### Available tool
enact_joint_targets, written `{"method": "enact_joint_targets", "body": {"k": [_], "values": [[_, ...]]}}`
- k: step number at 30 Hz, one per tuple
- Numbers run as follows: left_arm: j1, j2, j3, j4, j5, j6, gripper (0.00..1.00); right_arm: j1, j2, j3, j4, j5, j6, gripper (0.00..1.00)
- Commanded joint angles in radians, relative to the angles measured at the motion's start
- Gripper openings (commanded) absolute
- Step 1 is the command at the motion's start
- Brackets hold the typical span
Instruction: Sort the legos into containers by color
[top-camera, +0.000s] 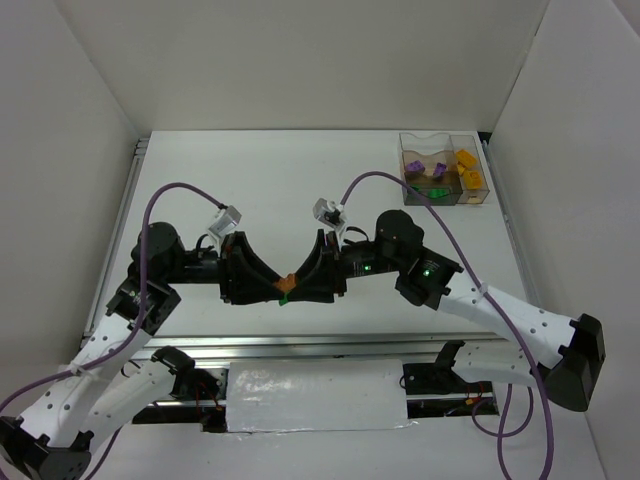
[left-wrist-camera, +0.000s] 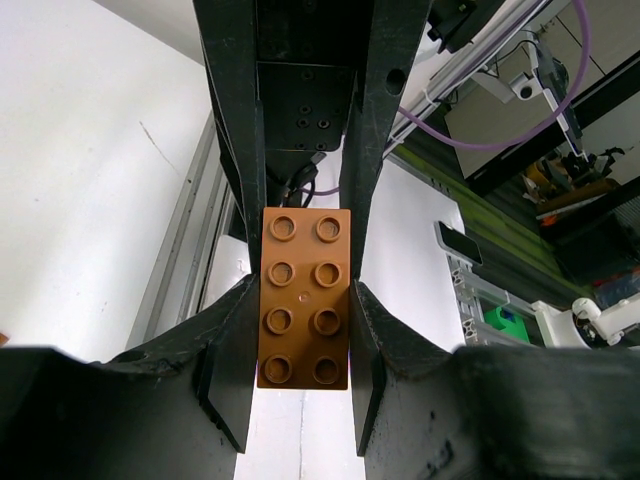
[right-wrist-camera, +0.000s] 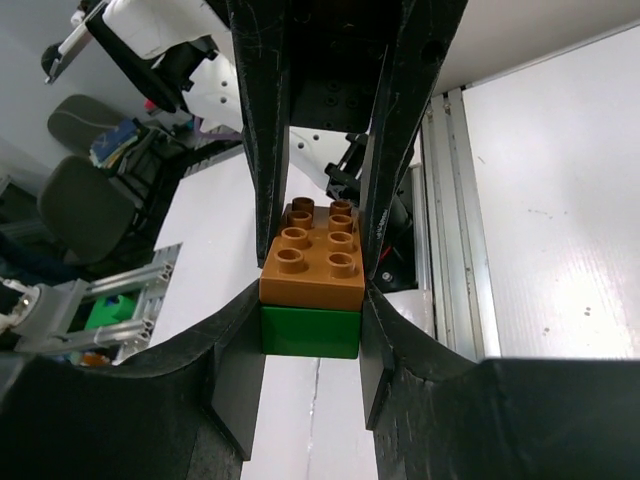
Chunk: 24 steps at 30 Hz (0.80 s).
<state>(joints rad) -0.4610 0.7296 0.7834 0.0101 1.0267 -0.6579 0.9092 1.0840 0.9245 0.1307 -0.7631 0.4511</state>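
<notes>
A reddish-brown brick (top-camera: 286, 283) stacked on a green brick (top-camera: 284, 298) hangs above the table's front middle, between both grippers. My left gripper (top-camera: 268, 285) is shut on the brown brick (left-wrist-camera: 304, 298), its fingers (left-wrist-camera: 232, 350) pressed on its sides. My right gripper (top-camera: 303, 284) is shut on the stack from the other side, its fingers (right-wrist-camera: 385, 350) against the green brick (right-wrist-camera: 310, 332) under the brown one (right-wrist-camera: 315, 265). The clear divided container (top-camera: 486, 185) stands at the back right and holds purple (top-camera: 413, 168), green (top-camera: 435, 188) and yellow-orange (top-camera: 466, 158) bricks.
White walls close the table at left, back and right. An aluminium rail (top-camera: 320, 345) runs along the front edge. Purple cables (top-camera: 160, 200) loop over both arms.
</notes>
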Motion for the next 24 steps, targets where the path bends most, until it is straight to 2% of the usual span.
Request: {"method": "enact_joint_targets", "body": {"k": [1,7,11,14,17,18,20,21,22,24], "values": [[0.004,-0.016,0.063,0.047,-0.019,0.006,0.00,-0.018,-0.007,-0.012,-0.011,-0.112,-0.104,0.00],[0.004,-0.030,0.080,0.024,-0.025,0.033,0.00,-0.092,0.028,-0.042,-0.032,-0.251,-0.153,0.00],[0.004,-0.027,0.086,-0.005,-0.057,0.053,0.00,-0.121,0.027,-0.053,-0.075,-0.234,-0.186,0.00],[0.004,-0.025,0.108,-0.064,-0.131,0.085,0.00,-0.180,0.010,-0.078,-0.094,-0.156,-0.180,0.00],[0.004,-0.007,0.184,-0.241,-0.307,0.171,0.00,-0.248,-0.006,-0.090,-0.155,0.190,-0.108,0.00],[0.004,0.007,0.197,-0.340,-0.357,0.193,0.00,-0.271,0.019,-0.078,-0.190,0.420,-0.092,0.00],[0.004,0.022,0.217,-0.428,-0.531,0.237,0.00,-0.317,0.072,0.006,-0.347,0.688,0.006,0.00],[0.004,0.030,0.220,-0.502,-0.587,0.251,0.00,-0.390,0.150,0.043,-0.408,0.902,0.046,0.00],[0.004,0.043,0.217,-0.528,-0.670,0.285,0.00,-0.435,0.192,0.112,-0.493,0.973,0.087,0.00],[0.004,0.048,0.189,-0.567,-0.730,0.306,0.00,-0.550,0.325,0.207,-0.552,1.121,0.116,0.00]]}}
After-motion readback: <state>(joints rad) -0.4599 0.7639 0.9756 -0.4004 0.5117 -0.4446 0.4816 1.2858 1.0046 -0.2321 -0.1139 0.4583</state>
